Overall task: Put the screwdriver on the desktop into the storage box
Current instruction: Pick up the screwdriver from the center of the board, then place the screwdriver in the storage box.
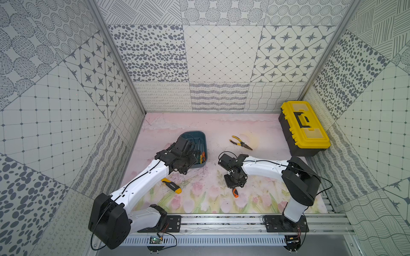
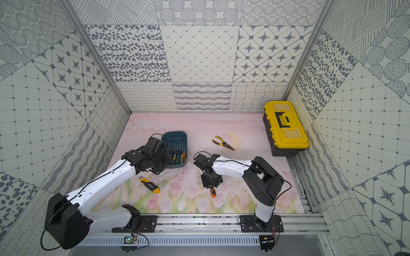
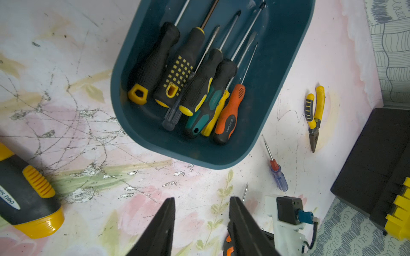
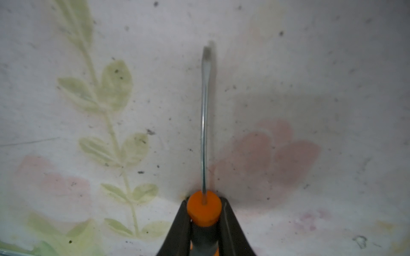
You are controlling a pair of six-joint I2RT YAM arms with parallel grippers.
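- Desktop [image 1: 255,130]: pink tulip print, scuffed.
- Toolbox [image 1: 305,126]: yellow lid, black body, well beyond my right fingers.
- Storage box [image 3: 284,66]: teal, just past the tips of my left gripper [image 3: 202,198]. Those fingers stand partly apart with nothing between them. The box holds several screwdrivers, and the orange one [image 3: 230,115] reads "3x75mm".
- Yellow-black tool [image 3: 24,199]: label reads "deli".
- Pliers [image 3: 314,115]: yellow grips.
- Screwdriver [image 4: 203,141]: orange-black handle clamped between the fingers of my right gripper [image 4: 204,202]. The shaft runs straight out past the tips above the desktop, well apart from the storage box.
- Small screwdriver [image 3: 277,172]: blue handle.
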